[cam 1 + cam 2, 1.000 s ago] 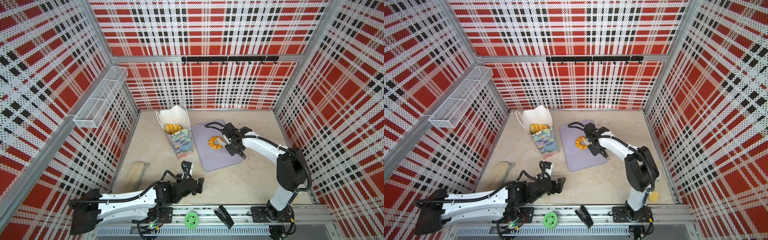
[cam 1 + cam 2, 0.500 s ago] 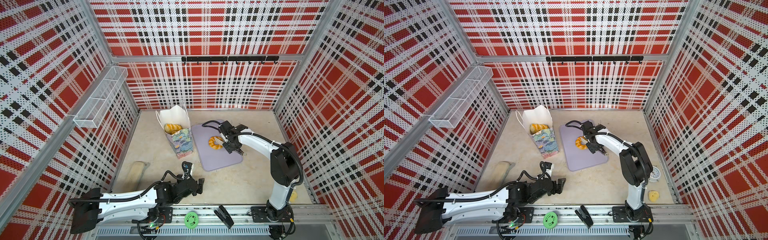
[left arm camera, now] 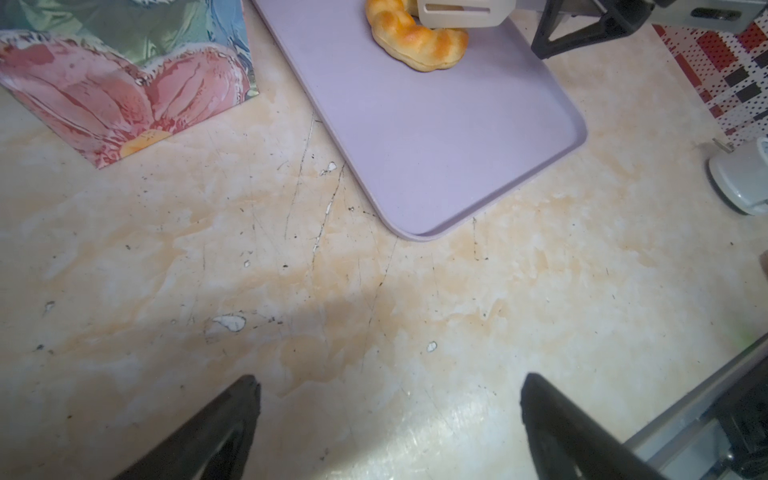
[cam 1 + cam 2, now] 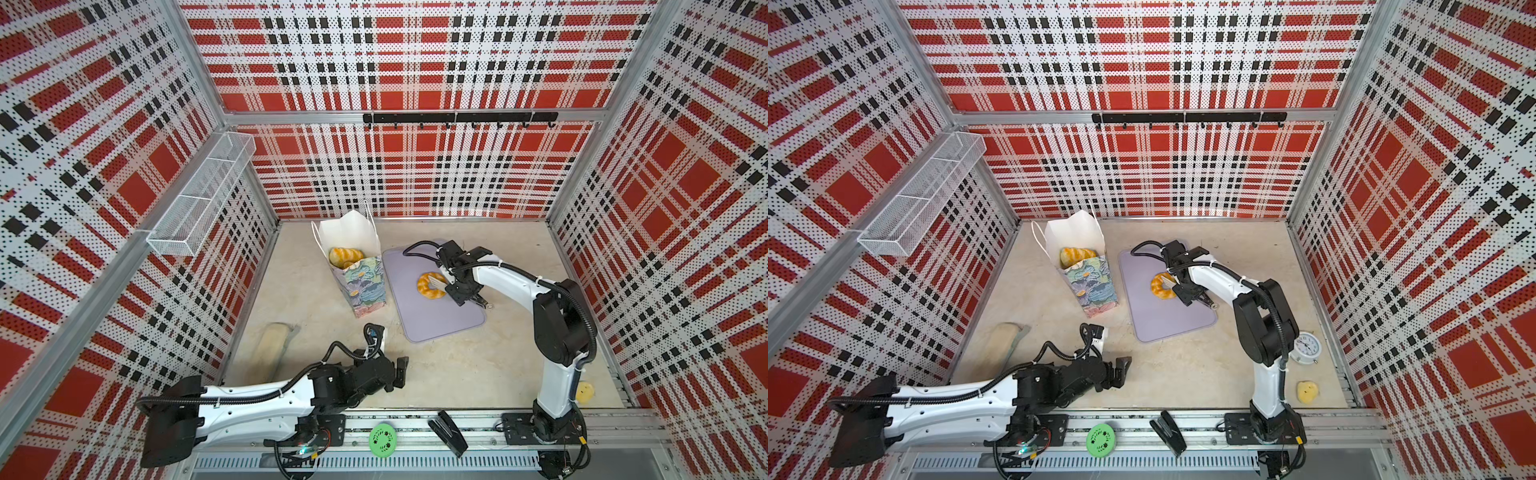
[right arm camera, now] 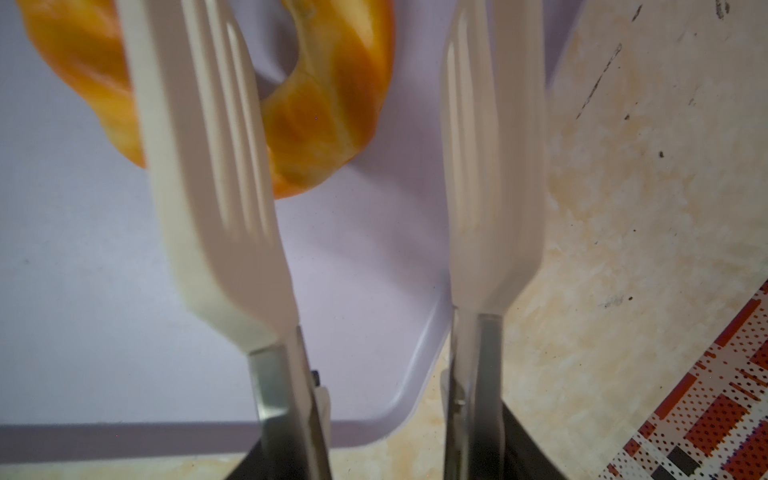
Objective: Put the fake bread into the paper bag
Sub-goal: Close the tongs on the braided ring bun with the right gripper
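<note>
Swinging inward, the right claw [image 4: 456,289] has brought its tongs [image 5: 216,187] over the ring bread [image 4: 423,286]. Left claw [image 4: 400,371] gapes wide, empty, above the desk [image 3: 374,291]. Beyond it stands the paper bag [image 4: 365,286], holding bread pieces [image 4: 345,257]. Right claw grips the tongs, blades apart, with the ring on the tray [image 4: 440,320] at the blade tips.

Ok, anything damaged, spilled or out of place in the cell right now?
Nothing spilled. The tabletop is scratched and chipped near the tray corner, white flecks showing. A stapler and a green disc lie on the front rail, off the work surface. The bag stands upright.
</note>
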Controlling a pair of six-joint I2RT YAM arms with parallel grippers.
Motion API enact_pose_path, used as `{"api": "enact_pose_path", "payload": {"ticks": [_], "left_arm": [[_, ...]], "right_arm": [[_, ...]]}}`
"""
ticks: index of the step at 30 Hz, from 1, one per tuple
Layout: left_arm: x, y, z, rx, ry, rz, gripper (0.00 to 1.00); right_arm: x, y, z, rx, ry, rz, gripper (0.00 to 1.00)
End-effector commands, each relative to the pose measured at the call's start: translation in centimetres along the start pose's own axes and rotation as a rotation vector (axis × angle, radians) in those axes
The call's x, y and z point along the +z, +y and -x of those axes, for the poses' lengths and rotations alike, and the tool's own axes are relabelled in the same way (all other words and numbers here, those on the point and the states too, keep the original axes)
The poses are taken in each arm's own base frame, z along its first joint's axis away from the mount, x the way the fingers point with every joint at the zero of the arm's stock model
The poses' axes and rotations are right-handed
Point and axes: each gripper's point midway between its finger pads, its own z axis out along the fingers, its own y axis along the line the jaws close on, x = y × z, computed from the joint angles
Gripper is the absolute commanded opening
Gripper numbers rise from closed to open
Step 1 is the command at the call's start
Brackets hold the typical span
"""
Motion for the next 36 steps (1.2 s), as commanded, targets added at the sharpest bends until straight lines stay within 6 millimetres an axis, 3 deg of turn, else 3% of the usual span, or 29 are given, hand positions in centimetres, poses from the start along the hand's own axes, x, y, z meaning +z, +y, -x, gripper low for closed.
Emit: {"api": "enact_pose_path", "payload": {"ticks": [1, 22, 31, 36], "left_arm": [[0.1, 0.1, 0.2, -0.006, -0.019, 0.013, 0.99], [0.4, -0.9, 0.5, 0.026, -0.011, 0.001, 0.99], [0.6, -1.2, 0.6, 0.036, -0.012, -0.003, 0.99], [0.6, -1.1, 0.6, 0.034, -0.012, -0.002, 1.00]], "right_arm": [[-0.4, -0.5, 1.1, -0.003, -0.024, -0.005, 0.54], [0.6, -0.2, 0.8, -0.070, 0.074, 0.037, 0.50], [0.5, -0.3, 0.6, -0.093, 0.109, 0.038, 0.45], [0.5, -0.4, 0.1, -0.108, 0.140, 0.033, 0.37]]}}
